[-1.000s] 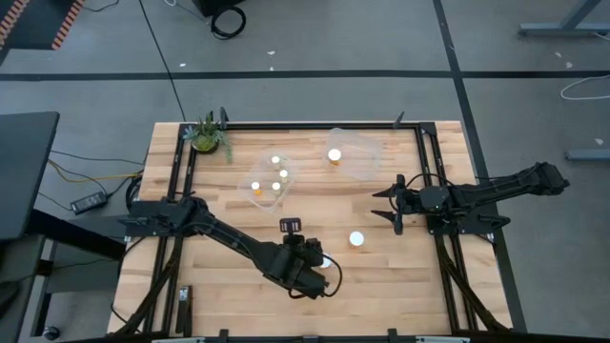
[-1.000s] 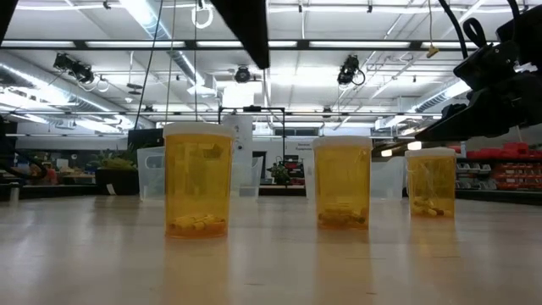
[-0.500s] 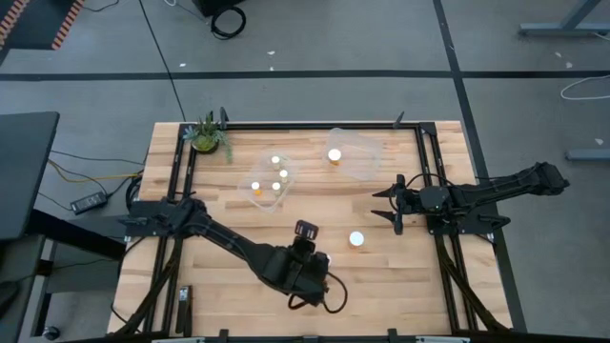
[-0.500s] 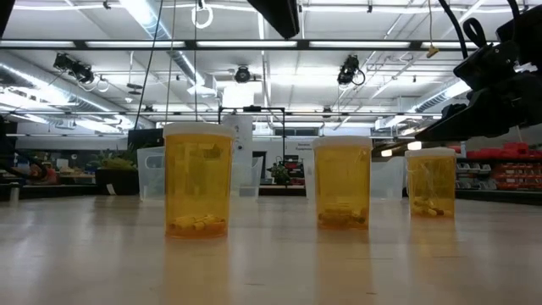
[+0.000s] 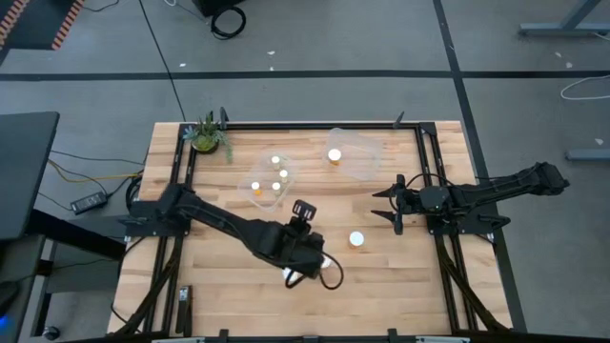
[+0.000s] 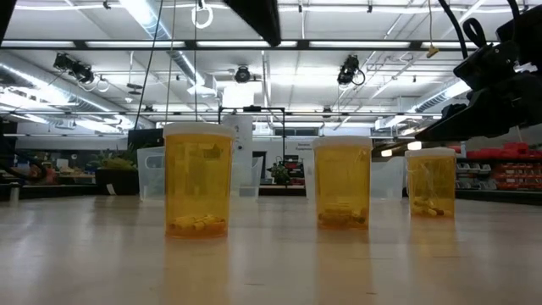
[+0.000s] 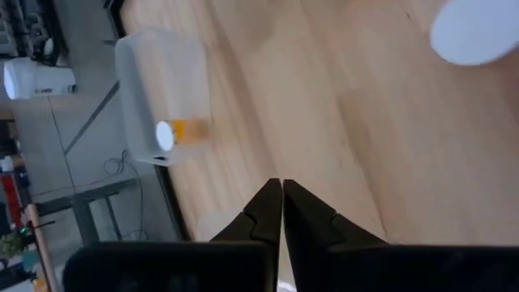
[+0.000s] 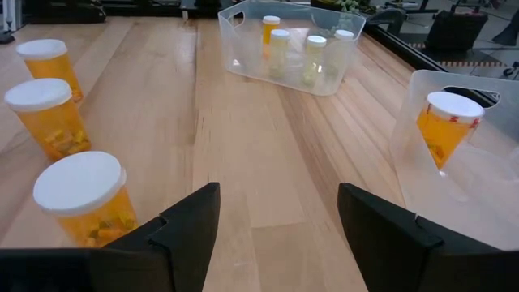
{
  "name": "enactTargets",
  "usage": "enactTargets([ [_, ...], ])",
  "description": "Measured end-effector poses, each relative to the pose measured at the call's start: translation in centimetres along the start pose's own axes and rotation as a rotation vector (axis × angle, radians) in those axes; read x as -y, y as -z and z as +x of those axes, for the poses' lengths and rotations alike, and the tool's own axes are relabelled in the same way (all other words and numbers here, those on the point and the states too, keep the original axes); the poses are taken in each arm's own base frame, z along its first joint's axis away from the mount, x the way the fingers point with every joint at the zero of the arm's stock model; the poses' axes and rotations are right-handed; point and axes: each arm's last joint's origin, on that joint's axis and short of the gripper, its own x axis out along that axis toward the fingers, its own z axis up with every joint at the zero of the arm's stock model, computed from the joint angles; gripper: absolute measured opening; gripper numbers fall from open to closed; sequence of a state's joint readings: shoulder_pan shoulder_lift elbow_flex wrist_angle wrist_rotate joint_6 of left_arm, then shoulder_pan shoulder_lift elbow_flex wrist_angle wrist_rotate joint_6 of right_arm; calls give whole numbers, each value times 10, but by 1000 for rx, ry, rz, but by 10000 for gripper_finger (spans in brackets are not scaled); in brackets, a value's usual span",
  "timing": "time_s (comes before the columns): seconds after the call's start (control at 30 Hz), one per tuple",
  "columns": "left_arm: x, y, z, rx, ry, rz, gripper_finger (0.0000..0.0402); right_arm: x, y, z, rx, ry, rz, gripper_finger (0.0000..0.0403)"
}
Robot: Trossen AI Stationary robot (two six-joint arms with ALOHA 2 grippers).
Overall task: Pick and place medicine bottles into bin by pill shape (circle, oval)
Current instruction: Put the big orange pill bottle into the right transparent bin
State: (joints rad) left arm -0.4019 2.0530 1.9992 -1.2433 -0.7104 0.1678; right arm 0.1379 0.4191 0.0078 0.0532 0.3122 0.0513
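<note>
Three amber bottles with white caps stand upright on the wood table, in the low view (image 6: pixel 197 180), (image 6: pixel 342 182), (image 6: pixel 430 182) and in the right wrist view (image 8: pixel 81 195), (image 8: pixel 45 109), (image 8: pixel 49 61). The high view shows one cap clearly (image 5: pixel 356 239); my left arm covers most of the others. My left gripper (image 5: pixel 303 211) is shut and empty above the table's middle, left of that cap; its closed fingertips show in the left wrist view (image 7: pixel 281 191). My right gripper (image 5: pixel 394 204) is open and empty at the right, its fingers spread wide (image 8: pixel 280 235).
A clear bin (image 5: pixel 270 181) holding several bottles sits far of centre. A second clear bin (image 5: pixel 357 157) holds one bottle (image 7: pixel 174 134). A green potted plant (image 5: pixel 205 136) stands at the far left corner. A black frame rail (image 5: pixel 424 171) edges the table.
My left gripper has risen a little and shifted slightly toward the far edge, closing fully. The bottles have stayed in place.
</note>
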Motion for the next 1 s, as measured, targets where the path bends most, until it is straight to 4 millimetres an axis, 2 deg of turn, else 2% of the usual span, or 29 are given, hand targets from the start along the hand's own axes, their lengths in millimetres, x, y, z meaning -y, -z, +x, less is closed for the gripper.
enactTargets([
  [0.33,12,45,21,236,111,-133,19,0,0,0,0,0,0,257],
  [0.53,14,64,29,338,120,-186,23,2,-1,0,8,50,-204,257],
  [0.67,11,83,40,364,114,-179,17,2,-3,0,23,51,-225,257],
  [0.73,7,93,46,378,121,-186,17,2,-5,0,44,45,-188,257],
  [0.83,-3,106,53,443,138,-233,21,1,-8,0,77,2,-32,257],
  [1.0,-14,126,54,539,158,-326,31,1,-16,-1,159,-12,132,257],
])
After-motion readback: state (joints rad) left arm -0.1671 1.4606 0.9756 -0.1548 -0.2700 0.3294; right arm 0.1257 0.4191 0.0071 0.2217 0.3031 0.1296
